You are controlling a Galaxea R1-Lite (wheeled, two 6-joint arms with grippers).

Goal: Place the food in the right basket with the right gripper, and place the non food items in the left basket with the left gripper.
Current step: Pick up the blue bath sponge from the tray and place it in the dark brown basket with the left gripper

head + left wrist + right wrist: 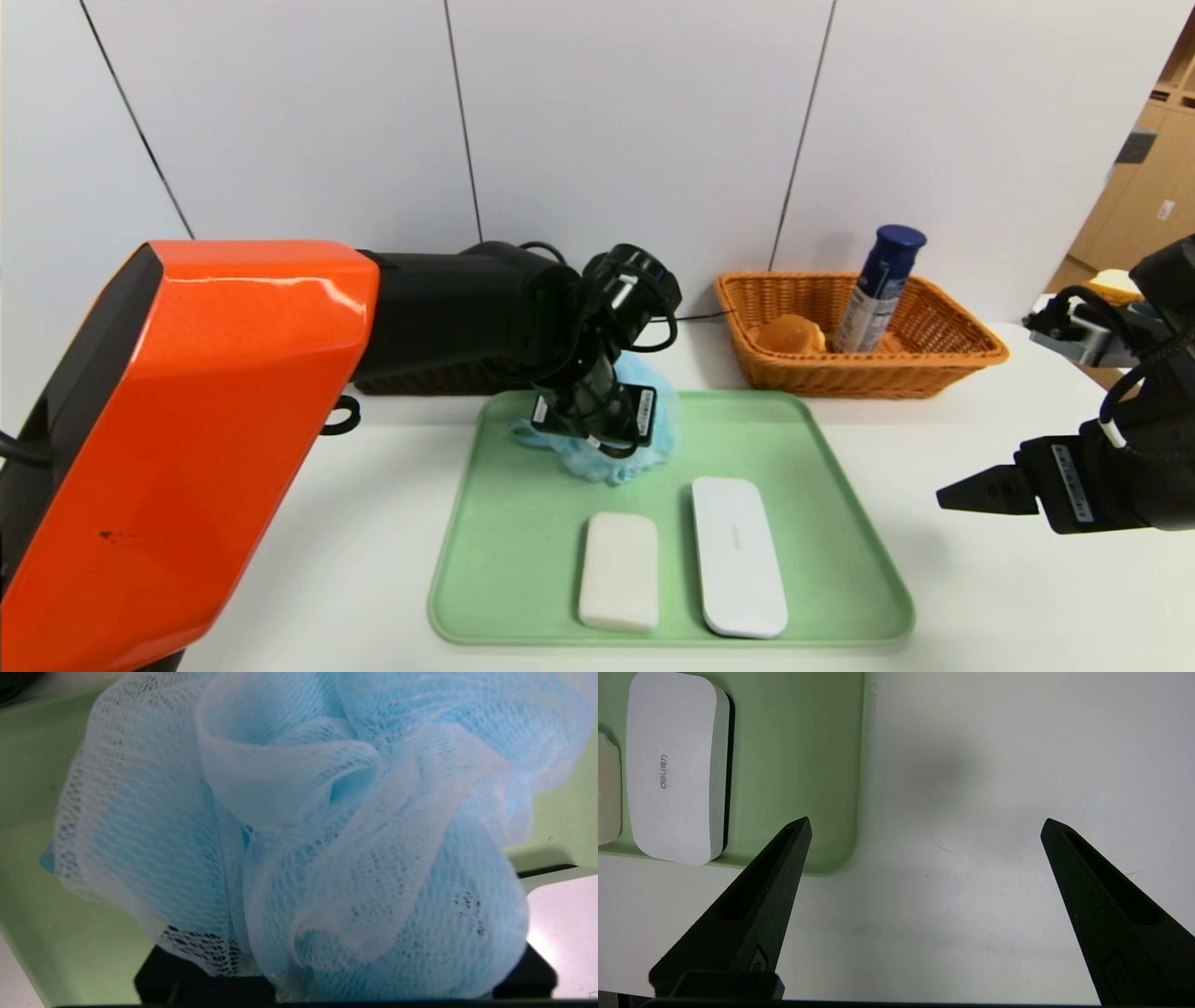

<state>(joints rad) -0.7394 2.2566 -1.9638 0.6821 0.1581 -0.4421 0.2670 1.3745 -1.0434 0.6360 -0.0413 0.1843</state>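
bread and spray can in right basket; left pincer on loofah (grip unclear); right pincer open, idle.

The left gripper is buried in the blue puff, so how its jaws stand cannot be told; in the left wrist view the puff fills the frame and runs off its edges. The left basket is almost wholly hidden behind the left arm. Beside the right gripper's spread jaws, the soap is cut by the frame edge.
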